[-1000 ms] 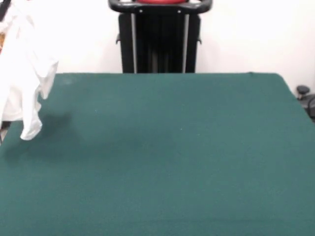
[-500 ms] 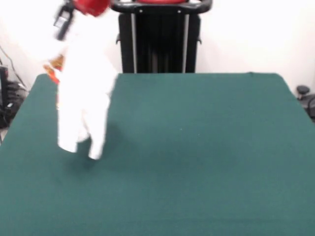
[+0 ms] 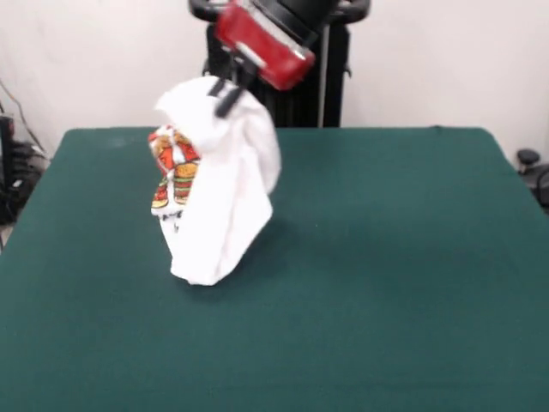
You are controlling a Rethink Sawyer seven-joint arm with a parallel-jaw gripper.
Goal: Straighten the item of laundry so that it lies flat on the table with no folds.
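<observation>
The white T-shirt (image 3: 219,193) hangs bunched from my gripper (image 3: 225,96) above the left-centre of the green table (image 3: 395,257). Its lower end touches or nearly touches the felt. A strip of the colourful burger print (image 3: 174,167) shows on its left side; the rest is plain white and folded over itself. My gripper is shut on the shirt's top. The red and black arm (image 3: 262,39) comes down from the top centre.
The black pedestal (image 3: 279,81) stands behind the table's far edge. Cables and dark gear (image 3: 17,167) lie off the left edge, and a dark object (image 3: 533,172) sits off the right edge.
My arm has swung from the picture's left towards the table's centre with the shirt hanging from it. The shirt has come lower and now reaches down to the felt.
</observation>
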